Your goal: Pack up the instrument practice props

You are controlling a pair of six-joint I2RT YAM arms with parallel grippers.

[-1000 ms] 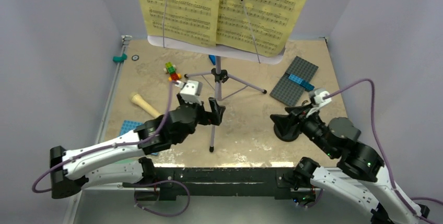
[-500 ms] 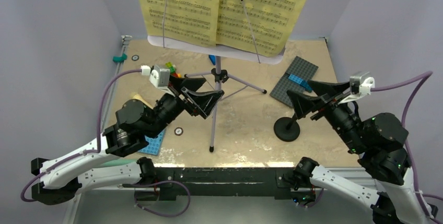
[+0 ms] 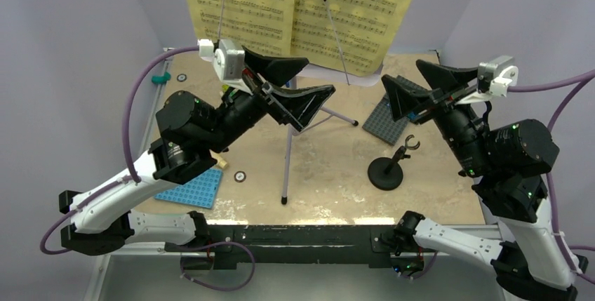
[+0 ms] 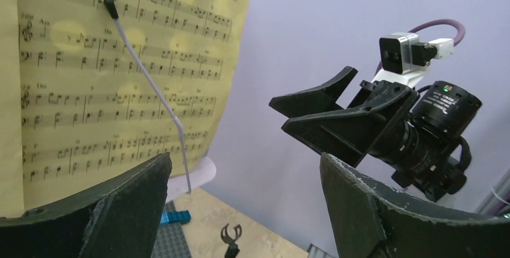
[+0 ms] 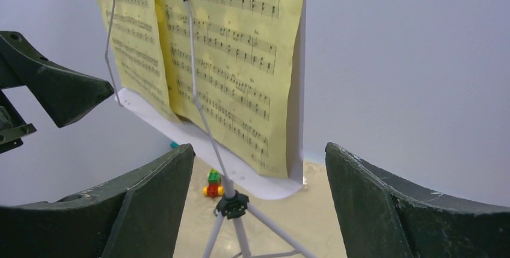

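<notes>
While both arms are hovering high above the tabletop point(image 3: 337, 175), neither one is holding anything. The left gripper point(image 3: 321, 76) is pointing toward the back right with its fingers spread wide. It is sitting in front of the tall tripod music stand point(image 3: 287, 154), near the lower edge of the pale lilac desk point(image 3: 359, 80). The right gripper point(image 3: 400, 69) is pointing left toward the stand, its fingers likewise standing wide apart and empty, just off the desk's right corner. The two grippers are facing each other across the stand, and the left wrist view is showing the right one hanging in the air against the wall.

The yellow sheet-music pages point(image 3: 252, 6) are resting upright on the desk, two sheets side by side, each being pinned by a thin wire page holder point(image 4: 150, 89). The music stand is standing upright on its three legs in the middle of the tabletop. The small black round-base mic stand point(image 3: 386, 172) is standing upright to the right of the tripod, below the right gripper and apart from it, its forked clip pointing up. A grey baseplate point(image 3: 382, 122) is lying behind it. A blue baseplate point(image 3: 191, 189) is lying at the near left beside the left arm. A few colourful bricks point(image 5: 213, 184) are sitting near the tripod's base.
</notes>
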